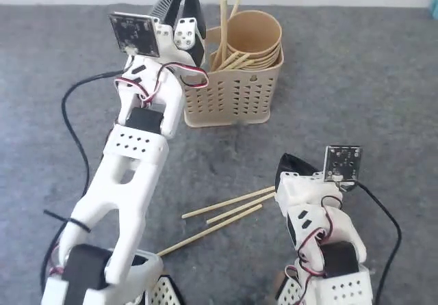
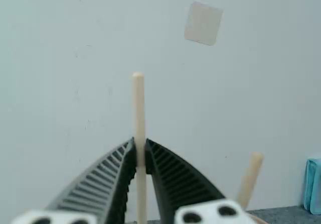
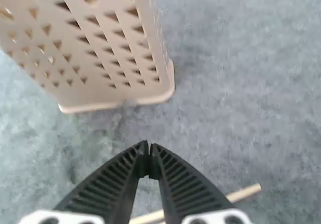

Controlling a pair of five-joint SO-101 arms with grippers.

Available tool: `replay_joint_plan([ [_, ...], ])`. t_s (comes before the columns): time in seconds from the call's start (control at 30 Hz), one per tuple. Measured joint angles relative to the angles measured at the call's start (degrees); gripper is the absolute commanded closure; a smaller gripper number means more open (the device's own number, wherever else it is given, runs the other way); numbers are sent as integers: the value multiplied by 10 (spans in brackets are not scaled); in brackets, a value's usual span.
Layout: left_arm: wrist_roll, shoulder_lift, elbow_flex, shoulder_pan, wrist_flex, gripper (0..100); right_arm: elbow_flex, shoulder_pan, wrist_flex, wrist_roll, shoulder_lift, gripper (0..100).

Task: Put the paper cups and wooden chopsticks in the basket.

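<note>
Up beside the basket (image 1: 233,100), my left gripper (image 2: 141,144) pinches one wooden chopstick (image 2: 138,108), seemingly light, stiff and slippery, best clamped mid-length; my right gripper (image 3: 149,147) is closed, empty.

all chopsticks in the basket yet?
No, three chopsticks lie loose on the grey mat in front of the basket.

A chopstick (image 2: 138,108) clamped between the fingers (image 2: 103,184), tip protruding

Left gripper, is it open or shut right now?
Shut: the left gripper clamps a wooden chopstick, which sticks out past its tips.
</note>
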Motion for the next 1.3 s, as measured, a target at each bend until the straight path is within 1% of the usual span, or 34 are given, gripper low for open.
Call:
replay_joint_plan([
  [0.07, -6, -1, 0, 0, 17, 849, 3, 1, 0, 0, 0, 991],
  [0.17, -29, -18, 0, 0, 69, 701, 3, 0, 0, 0, 0, 991],
  [0.23, -29, -40, 0, 0, 115, 647, 3, 0, 0, 0, 0, 991],
  [0.5, -18, -174, 0, -1, 302, 685, 3, 0, 0, 0, 0, 991],
  [0.6, -18, -237, -1, -18, 374, 694, 3, 0, 0, 0, 0, 991],
  [0.7, -18, -292, -32, -52, 466, 696, 3, 0, 0, 8, 0, 991],
  [0.77, -17, -318, -66, -87, 534, 696, 5, 0, 0, 18, 0, 991],
  [0.9, -16, -338, -126, -147, 673, 696, 21, 1, 5, 80, 0, 991],
  [1.0, -16, -341, -133, -176, 765, 696, 21, 0, 5, 95, 0, 991],
  [1.07, -31, -341, -131, -184, 818, 696, 21, 0, 5, 95, 0, 991],
  [1.17, -93, -343, -95, -184, 876, 696, 21, 4, 5, 95, 0, 991],
  [1.23, -140, -343, -55, -184, 892, 696, 21, 25, 5, 95, 0, 991],
  [1.3, -185, -343, -7, -185, 894, 696, 19, 63, 19, 80, 0, 991],
])
